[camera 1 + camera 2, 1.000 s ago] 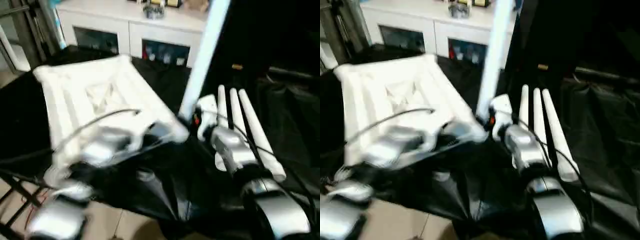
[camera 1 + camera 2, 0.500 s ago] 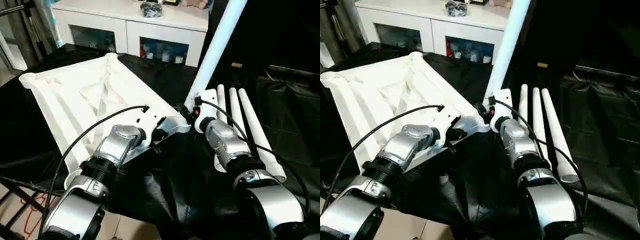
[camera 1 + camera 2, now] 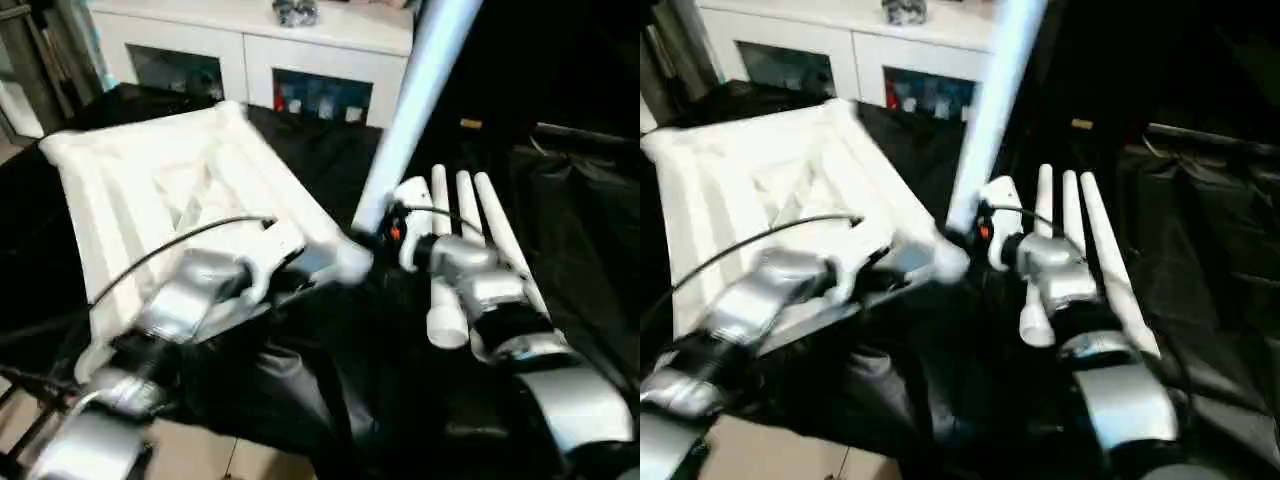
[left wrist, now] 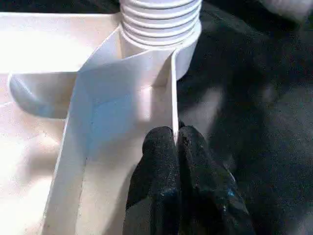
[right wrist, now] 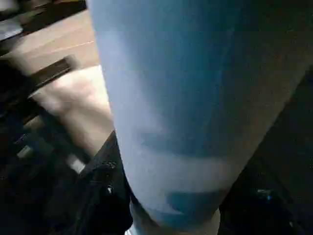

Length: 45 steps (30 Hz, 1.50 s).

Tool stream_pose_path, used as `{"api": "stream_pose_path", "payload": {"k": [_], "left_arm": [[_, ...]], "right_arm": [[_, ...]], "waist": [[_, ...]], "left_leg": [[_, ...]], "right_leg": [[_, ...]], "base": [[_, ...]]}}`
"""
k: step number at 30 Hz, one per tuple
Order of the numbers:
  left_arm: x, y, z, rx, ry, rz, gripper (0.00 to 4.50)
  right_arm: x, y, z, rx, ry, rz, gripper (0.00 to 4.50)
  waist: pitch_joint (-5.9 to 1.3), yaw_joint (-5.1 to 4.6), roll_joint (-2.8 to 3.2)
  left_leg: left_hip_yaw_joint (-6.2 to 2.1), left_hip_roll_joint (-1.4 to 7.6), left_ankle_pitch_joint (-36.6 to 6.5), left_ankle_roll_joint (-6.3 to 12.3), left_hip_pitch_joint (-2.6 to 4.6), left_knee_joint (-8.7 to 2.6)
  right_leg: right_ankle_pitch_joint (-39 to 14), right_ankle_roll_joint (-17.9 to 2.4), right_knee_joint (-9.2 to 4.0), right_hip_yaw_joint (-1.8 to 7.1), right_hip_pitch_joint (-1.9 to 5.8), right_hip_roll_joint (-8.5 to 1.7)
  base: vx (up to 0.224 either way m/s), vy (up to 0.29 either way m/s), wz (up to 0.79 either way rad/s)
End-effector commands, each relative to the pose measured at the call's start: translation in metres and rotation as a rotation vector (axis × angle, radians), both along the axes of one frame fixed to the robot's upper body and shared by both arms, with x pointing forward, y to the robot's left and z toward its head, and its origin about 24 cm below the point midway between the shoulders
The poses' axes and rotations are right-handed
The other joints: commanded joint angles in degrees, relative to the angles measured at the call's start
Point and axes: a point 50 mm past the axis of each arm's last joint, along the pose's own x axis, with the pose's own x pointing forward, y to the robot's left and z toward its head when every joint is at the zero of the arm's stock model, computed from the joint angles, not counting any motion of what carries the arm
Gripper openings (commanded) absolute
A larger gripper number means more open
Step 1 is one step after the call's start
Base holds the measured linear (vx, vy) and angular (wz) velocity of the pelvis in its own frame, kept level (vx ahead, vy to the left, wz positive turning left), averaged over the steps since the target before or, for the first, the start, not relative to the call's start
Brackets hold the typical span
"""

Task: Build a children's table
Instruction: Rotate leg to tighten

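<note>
One upright leg (image 3: 415, 95), probably light, stiff and slick, sat clasped low in the right gripper (image 5: 161, 215); the left gripper (image 4: 177, 147) pinched the thin tabletop (image 3: 150, 190) rim near its corner socket.

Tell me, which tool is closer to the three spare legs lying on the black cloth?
Right. The right tool, holding the upright leg, sits beside the three legs; the left tool pinches the tabletop rim farther away.

A crumpled black cloth (image 3: 330, 390) covers the work surface. At twelve o'clock stands a white glass-door cabinet (image 3: 250, 65), a small dark object (image 3: 295, 12) on top.
</note>
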Motion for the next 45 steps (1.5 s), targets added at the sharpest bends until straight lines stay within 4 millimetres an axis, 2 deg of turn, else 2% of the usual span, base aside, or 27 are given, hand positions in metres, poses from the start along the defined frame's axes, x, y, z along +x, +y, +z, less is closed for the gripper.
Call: {"api": "stream_pose_path", "payload": {"k": [1, 4, 5, 7, 8, 12, 19, 21, 24, 26, 27, 28, 29, 30, 32, 33, 35, 36, 37, 38, 39, 42, 43, 45], "left_arm": [[-0.001, -0.014, 0.024, -0.072, -0.087, -0.141, 0.0], [-0.003, -0.005, 0.025, -0.06, -0.073, -0.162, 0.0], [-0.003, -0.004, 0.025, -0.058, -0.073, -0.162, 0.0], [-0.003, -0.001, 0.026, -0.052, -0.073, -0.163, 0.0], [-0.003, 0.003, 0.026, -0.045, -0.075, -0.167, 0.0], [-0.003, 0.006, 0.027, -0.045, -0.074, -0.189, 0.0], [-0.003, 0.008, 0.027, -0.045, -0.069, -0.205, 0.0], [-0.003, 0.007, 0.027, -0.052, -0.067, -0.202, 0.0], [-0.002, 0.004, 0.026, -0.066, -0.065, -0.189, 0.0], [0.0, -0.001, 0.025, -0.077, -0.069, -0.162, 0.0], [0.005, -0.008, 0.023, -0.078, -0.071, -0.105, 0.0], [0.005, -0.008, 0.023, -0.078, -0.071, -0.105, 0.0], [0.007, -0.012, 0.022, -0.08, -0.071, -0.081, 0.0], [0.015, -0.025, 0.019, -0.08, -0.074, 0.006, 0.0], [0.019, -0.034, 0.018, -0.08, -0.08, 0.057, 0.0], [0.021, -0.041, 0.017, -0.079, -0.082, 0.1, 0.0], [0.025, -0.055, 0.015, -0.08, -0.086, 0.161, 0.0], [0.026, -0.068, 0.013, -0.082, -0.084, 0.195, 0.0], [0.026, -0.068, 0.013, -0.082, -0.084, 0.195, 0.0], [0.025, -0.077, 0.013, -0.085, -0.082, 0.199, 0.0], [0.024, -0.08, 0.012, -0.089, -0.077, 0.194, 0.0], [0.021, -0.086, 0.012, -0.09, -0.065, 0.162, 0.0], [0.021, -0.086, 0.012, -0.09, -0.065, 0.162, 0.0], [0.021, -0.083, 0.011, -0.079, -0.062, 0.158, 0.0]], "right_arm": [[-0.041, 0.003, -0.06, -0.148, 0.272, 0.184, 1.88], [-0.049, 0.002, -0.062, -0.159, 0.281, 0.269, 1.88], [-0.049, 0.002, -0.062, -0.159, 0.281, 0.274, 1.88], [-0.052, 0.003, -0.063, -0.161, 0.282, 0.305, 1.88], [-0.056, 0.005, -0.064, -0.163, 0.276, 0.342, 1.88], [-0.062, 0.007, -0.064, -0.158, 0.27, 0.403, 1.88], [-0.064, 0.007, -0.062, -0.15, 0.258, 0.407, 1.88], [-0.059, 0.009, -0.063, -0.137, 0.242, 0.329, 1.88], [-0.051, 0.012, -0.066, -0.146, 0.2, 0.189, 1.88], [-0.043, 0.013, -0.07, -0.165, 0.178, 0.043, 1.88], [-0.035, 0.014, -0.074, -0.181, 0.188, -0.136, 1.88], [-0.035, 0.014, -0.074, -0.181, 0.188, -0.136, 1.88], [-0.033, 0.015, -0.077, -0.183, 0.203, -0.204, 1.88], [-0.031, 0.019, -0.08, -0.166, 0.248, -0.327, 1.88], [-0.03, 0.021, -0.083, -0.16, 0.274, -0.386, 1.88], [-0.03, 0.024, -0.084, -0.158, 0.292, -0.425, 1.88], [-0.03, 0.03, -0.086, -0.151, 0.309, -0.46, 1.88], [-0.031, 0.038, -0.086, -0.125, 0.34, -0.484, 1.88], [-0.031, 0.038, -0.086, -0.125, 0.34, -0.484, 1.88], [-0.031, 0.042, -0.087, -0.123, 0.352, -0.498, 1.88], [-0.031, 0.044, -0.087, -0.122, 0.355, -0.498, 1.88], [-0.032, 0.049, -0.088, -0.116, 0.377, -0.497, 1.88], [-0.032, 0.049, -0.088, -0.116, 0.377, -0.497, 1.88], [-0.033, 0.051, -0.087, -0.115, 0.385, -0.489, 1.88]], "waist": [[-2.64, 0.51, 1.01], [-2.51, 0.96, 0.98], [-2.53, 1.01, 0.73], [-2.57, 1.08, 0.97], [-2.58, 1.04, 0.88], [-2.7, 1.28, 0.74], [-2.72, 1.45, 0.7], [-2.76, 1.45, 0.72], [-2.41, 1.19, 0.87], [-2.1, 0.84, 1.0], [-1.83, 0.13, 0.87], [-1.87, 0.01, 0.84], [-1.79, -0.23, 0.91], [-1.82, -0.46, 1.06], [-1.82, -0.49, 0.98], [-1.93, -0.4, 0.85], [-1.82, -0.39, 0.98], [-1.88, -0.34, 0.93], [-1.88, -0.1, 0.84], [-1.86, 0.08, 1.03], [-1.94, 0.26, 0.9], [-2.06, 0.45, 0.87], [-2.02, 0.38, 1.07], [-2.06, 0.34, 1.02]], "left_leg": [[-0.37, 3.42, -9.1, 3.4, -0.07, -4.06], [-0.2, 3.55, -9.9, 2.4, -0.07, -4.29], [-0.07, 3.6, -10.2, 2.26, 0.04, -4.28], [0.12, 3.63, -10.1, 1.72, 0.19, -4.27], [0.08, 3.63, -10.0, 1.49, 0.1, -4.32], [0.15, 3.55, -8.6, 1.43, 0.02, -4.24], [0.16, 3.51, -8.5, 1.17, 0.04, -4.25], [0.14, 3.48, -8.2, 1.07, 0.01, -4.25], [0.05, 3.44, -10.8, 0.12, 0.07, -4.59], [-0.25, 3.39, -15.1, -1.07, 0.27, -4.9], [-0.79, 3.32, -18.0, -2.41, 0.16, -5.24], [-0.89, 3.29, -18.7, -2.76, 0.27, -5.35], [-1.06, 3.15, -20.1, -2.93, 0.44, -5.3], [-1.11, 3.23, -21.0, -3.07, 0.67, -5.28], [-1.19, 3.17, -21.9, -2.93, 0.9, -5.2], [-0.8, 3.02, -22.1, -2.32, 1.47, -4.85], [-0.79, 2.99, -22.3, -1.86, 1.3, -4.89], [-0.69, 2.97, -22.4, -1.75, 1.35, -4.81], [-0.61, 2.97, -22.5, -1.48, 1.6, -4.74], [-0.66, 2.96, -22.5, -1.39, 1.47, -4.76], [-0.82, 3.01, -21.9, -1.19, 0.9, -5.0], [-0.82, 3.05, -21.2, -1.06, 0.76, -5.11], [-0.83, 3.05, -21.5, -1.2, 0.69, -5.15], [-0.94, 3.09, -22.6, -1.38, 0.75, -5.23]], "right_leg": [[-7.4, -15.4, -3.8, 2.83, 2.58, -5.27], [-9.3, -14.5, -3.85, 2.92, 2.47, -5.23], [-9.7, -14.4, -3.89, 2.93, 2.36, -5.22], [-9.7, -14.3, -3.86, 2.94, 2.16, -5.22], [-9.6, -14.2, -3.83, 2.91, 2.22, -5.19], [-7.4, -13.9, -3.62, 2.85, 2.34, -5.16], [-7.8, -13.7, -3.65, 2.87, 2.37, -5.22], [-7.3, -13.7, -3.61, 2.87, 2.39, -5.2], [-11.2, -13.1, -4.09, 2.94, 2.05, -5.31], [-18.1, -11.7, -4.74, 2.98, 1.9, -5.44], [-24.7, -9.7, -5.12, 2.88, 1.89, -5.56], [-26.6, -8.8, -5.3, 2.83, 1.85, -5.58], [-30.1, -7.5, -5.71, 2.76, 1.62, -5.66], [-31.0, -7.0, -5.92, 2.8, 1.38, -5.69], [-31.8, -6.6, -6.21, 2.62, 1.24, -5.65], [-30.9, -7.0, -6.41, 2.82, 0.67, -5.51], [-29.9, -7.3, -6.41, 2.7, 0.69, -5.31], [-29.7, -7.3, -6.44, 2.7, 0.61, -5.23], [-29.6, -7.3, -6.58, 2.7, 0.41, -5.23], [-29.3, -7.3, -6.51, 2.72, 0.51, -5.23], [-28.8, -6.8, -6.42, 2.62, 0.9, -5.3], [-27.5, -6.8, -6.27, 2.71, 0.9, -5.35], [-27.0, -6.9, -6.27, 2.71, 0.91, -5.28], [-27.7, -6.8, -6.32, 2.66, 0.86, -5.33]], "base": [[0.0, 0.0, 0.0], [0.0, 0.0, 0.0], [0.0, 0.0, 0.0], [0.0, 0.0, 0.0], [0.0, 0.0, 0.0], [0.0, 0.0, 0.0], [0.0, 0.0, 0.0], [0.0, 0.0, 0.0], [0.0, 0.0, 0.0], [0.0, 0.0, 0.0], [0.0, 0.0, 0.0], [0.0, 0.0, 0.0], [0.0, 0.0, 0.0], [0.0, 0.0, 0.0], [0.0, 0.0, 0.0], [0.0, 0.0, 0.0], [0.0, 0.0, 0.0], [0.0, 0.0, 0.0], [0.0, 0.0, 0.0], [0.0, 0.0, 0.0], [0.0, 0.0, 0.0], [0.0, 0.0, 0.0], [0.0, 0.0, 0.0], [0.0, 0.0, 0.0]]}}
